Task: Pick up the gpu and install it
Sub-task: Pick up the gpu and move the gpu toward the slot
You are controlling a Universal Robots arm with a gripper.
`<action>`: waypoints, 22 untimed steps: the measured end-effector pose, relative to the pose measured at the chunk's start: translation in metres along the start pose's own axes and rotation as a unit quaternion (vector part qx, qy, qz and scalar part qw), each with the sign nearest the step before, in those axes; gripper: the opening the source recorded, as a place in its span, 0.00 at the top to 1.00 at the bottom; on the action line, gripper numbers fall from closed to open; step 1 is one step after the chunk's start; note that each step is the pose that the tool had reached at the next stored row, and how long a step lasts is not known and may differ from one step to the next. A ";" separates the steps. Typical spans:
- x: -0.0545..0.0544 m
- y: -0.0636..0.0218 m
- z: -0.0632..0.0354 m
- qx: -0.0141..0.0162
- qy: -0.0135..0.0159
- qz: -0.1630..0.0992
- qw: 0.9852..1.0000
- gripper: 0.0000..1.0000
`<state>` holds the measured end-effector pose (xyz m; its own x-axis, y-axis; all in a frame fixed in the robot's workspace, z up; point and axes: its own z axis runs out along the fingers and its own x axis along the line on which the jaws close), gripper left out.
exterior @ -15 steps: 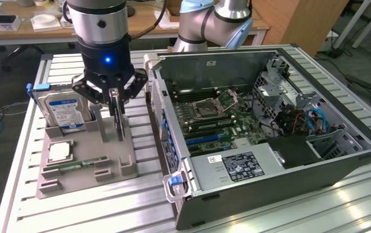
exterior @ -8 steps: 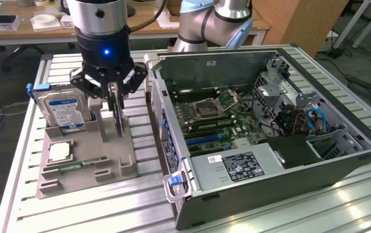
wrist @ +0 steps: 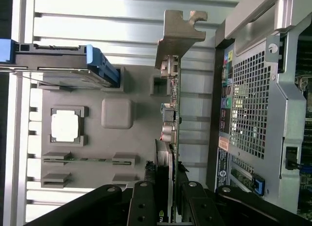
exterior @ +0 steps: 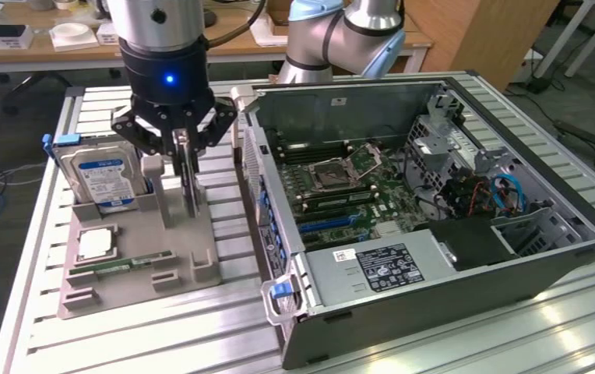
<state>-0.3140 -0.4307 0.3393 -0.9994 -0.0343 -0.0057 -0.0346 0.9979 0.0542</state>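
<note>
- The jaws (exterior: 183, 152) are closed on the gpu (exterior: 185, 187), one finger against each flat face, and pinch it along its upper edge.
- The gpu (wrist: 171, 138) hangs below the jaws (wrist: 168, 201), standing on edge and thin as a blade from above. Its long axis runs level and parallel to the computer case's (wrist: 248, 104) rear panel of ports and grille, just beside that panel but apart from it.
- The silver bracket (wrist: 178, 33) caps the end of the gpu farthest from the jaws, so the grip seems to sit toward the other end.
- Under the gpu is the gray holder (exterior: 163, 265), which lies on the bench (exterior: 121, 343) alongside the case's rear panel. I cannot tell whether the gpu's lower edge has cleared the holder's slot or is seated in it.
- The hard drive (exterior: 105, 175) stands in the holder on the side of the gpu away from the case. The processor chip (exterior: 95, 243) lies flat in its pocket there, and the memory stick (exterior: 121, 265) stands on its long edge in its slots.
- The case (exterior: 526, 273) lies on its side with its open face up, on the exterior view's right of the gpu.
- Inside the case the green board (exterior: 350, 191) lies flat, facing up. Its blue slots (exterior: 324, 222) run away from the rear panel, which looks crosswise to the gpu's long axis.
- Judged from this, the gpu is gripped but not installed: it sits outside the case, with the rear wall between it and the slots.
</note>
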 end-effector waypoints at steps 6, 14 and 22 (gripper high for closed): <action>0.000 0.0001 -0.0021 0.001 0.000 0.005 1.000 0.73; -0.001 0.0002 -0.0050 0.031 0.001 0.006 1.000 0.73; -0.001 0.0006 -0.0119 0.031 0.001 0.006 0.999 0.73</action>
<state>-0.3133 -0.4307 0.3513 -0.9997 -0.0229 -0.0038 -0.0228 0.9997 -0.0085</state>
